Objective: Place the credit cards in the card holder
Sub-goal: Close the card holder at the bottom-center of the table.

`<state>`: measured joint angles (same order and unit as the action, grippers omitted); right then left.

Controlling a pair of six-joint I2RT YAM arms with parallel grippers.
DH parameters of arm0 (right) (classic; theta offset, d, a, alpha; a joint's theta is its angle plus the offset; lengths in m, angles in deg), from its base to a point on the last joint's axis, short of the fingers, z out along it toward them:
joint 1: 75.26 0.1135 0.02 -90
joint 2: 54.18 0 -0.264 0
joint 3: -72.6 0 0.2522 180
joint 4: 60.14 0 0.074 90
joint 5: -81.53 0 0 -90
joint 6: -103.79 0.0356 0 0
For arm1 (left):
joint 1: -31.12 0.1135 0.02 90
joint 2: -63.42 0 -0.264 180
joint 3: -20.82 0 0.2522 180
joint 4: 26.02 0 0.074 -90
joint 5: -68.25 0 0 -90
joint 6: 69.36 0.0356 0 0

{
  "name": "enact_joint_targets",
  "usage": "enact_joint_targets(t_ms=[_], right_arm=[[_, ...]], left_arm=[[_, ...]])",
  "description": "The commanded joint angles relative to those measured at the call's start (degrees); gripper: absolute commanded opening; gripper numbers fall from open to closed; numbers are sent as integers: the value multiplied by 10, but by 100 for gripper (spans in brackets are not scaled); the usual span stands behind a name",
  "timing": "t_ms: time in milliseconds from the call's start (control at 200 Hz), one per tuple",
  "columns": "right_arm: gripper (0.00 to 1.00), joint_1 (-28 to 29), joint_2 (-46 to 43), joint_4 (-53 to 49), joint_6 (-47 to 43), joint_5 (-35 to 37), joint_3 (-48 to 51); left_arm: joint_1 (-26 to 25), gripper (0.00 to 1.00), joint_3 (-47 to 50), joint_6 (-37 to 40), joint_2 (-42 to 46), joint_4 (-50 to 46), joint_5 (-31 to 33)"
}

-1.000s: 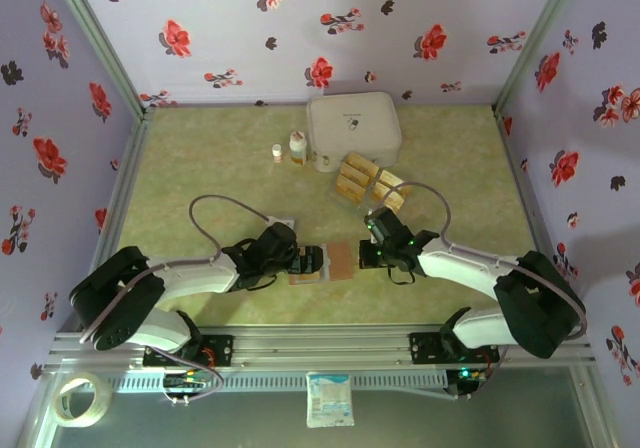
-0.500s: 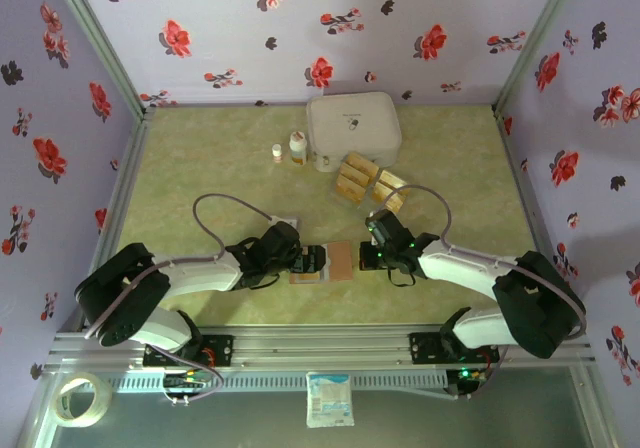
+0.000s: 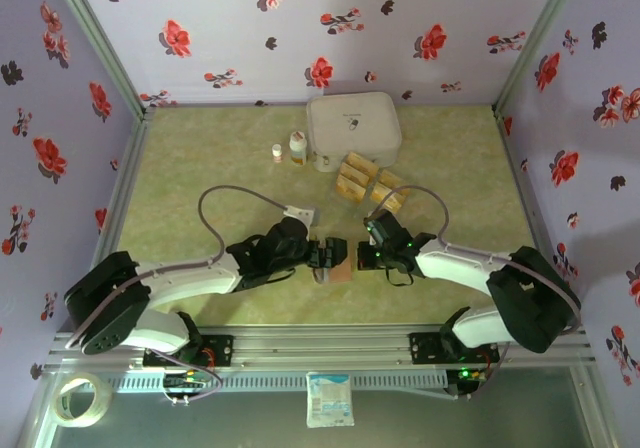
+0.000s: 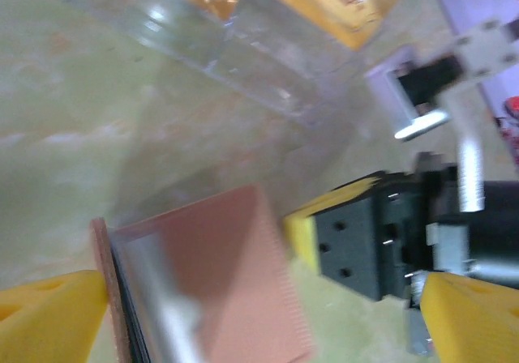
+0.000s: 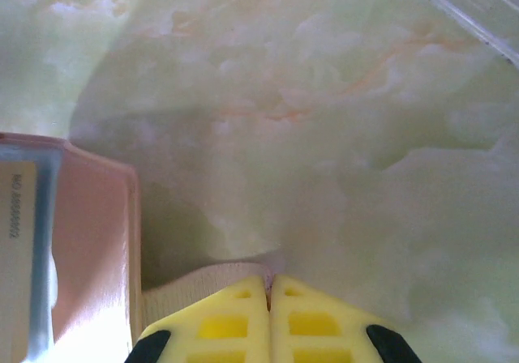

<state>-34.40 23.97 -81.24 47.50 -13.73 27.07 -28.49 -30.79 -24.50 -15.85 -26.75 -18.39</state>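
Wallet (image 3: 338,263) lies on the table (image 3: 200,168) near the front edge, at centre, between the two grippers.

Left gripper (image 4: 259,310): jaws wide apart, held well above the table over the wallet, nothing clamped.

Right gripper (image 5: 270,298): fingers pressed together at the wallet's right edge. Cannot tell whether they pinch the flap or only pin it down.

Cards (image 3: 368,181) sit in the clear rack (image 4: 243,47), far and right of the wallet, just near of the white case (image 3: 353,128). None is in either gripper.

Judgement: the step in hand is opening and steadying the wallet so a slot is exposed.
- Close the left jaws on the top cover alone, not the whole fold.
- Lift slowly while the right side keeps the other flap flat on the table.
- The cover looks slick and springy, so it probably folds shut if let go early.
- Get the pale lining (image 5: 45,217) facing up and reachable from the rack side before fetching a card.
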Motion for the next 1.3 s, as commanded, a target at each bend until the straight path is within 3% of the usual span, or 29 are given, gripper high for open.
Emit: enact_joint_targets(t_ms=[0, 85, 240, 335, 820, 1065, 1295], right_arm=[[0, -3, 4, 12, 14, -8, 0], [1, -4, -5, 3, 12, -4, 0], [30, -14, -46, -31, 7, 6, 9], [36, -23, -77, -54, 6, 9, 19], [37, -45, -201, -130, 12, 12, 28], [37, -45, -209, -119, 20, -34, 13], [29, -27, -203, -80, 44, -91, 4]], left_arm=[[-16, 100, -28, -7, -45, 53, -12], [-24, 100, -41, -18, -82, 83, -13], [-29, 100, -43, -40, -129, 121, -7], [-30, 100, -26, -55, -144, 147, 6], [-30, 100, -9, -99, -212, 101, 47], [-14, 100, -66, -48, -136, -19, 53], [33, 100, -101, -5, -55, -111, 53]])
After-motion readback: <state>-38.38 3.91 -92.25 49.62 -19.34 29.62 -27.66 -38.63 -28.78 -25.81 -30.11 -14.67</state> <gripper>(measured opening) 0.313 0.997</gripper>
